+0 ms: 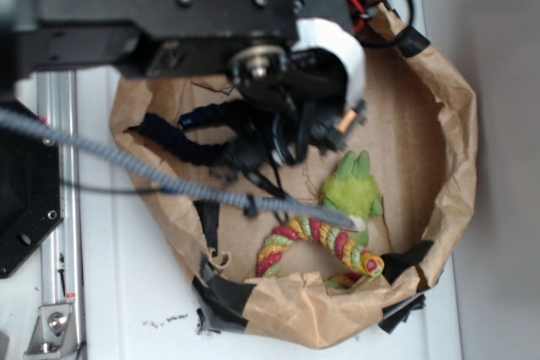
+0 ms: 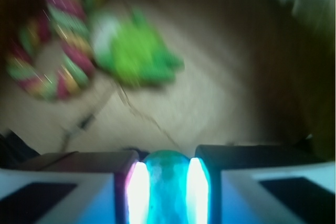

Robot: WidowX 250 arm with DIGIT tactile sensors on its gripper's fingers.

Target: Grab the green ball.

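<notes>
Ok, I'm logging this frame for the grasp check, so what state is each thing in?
Gripper: shut on the green ball.
Green ball: clamped between the fingers.
Plush toy: lying loose on the bag floor.
Dark rope: lying loose, partly under the arm.
Paper bag: open, walls rolled down, taped.

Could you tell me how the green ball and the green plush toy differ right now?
The ball is smooth, round and mint-coloured; the plush is yellow-green with ears and a striped rope tail. The ball sits between the gripper fingers; the plush lies free on the paper. Both are green.
</notes>
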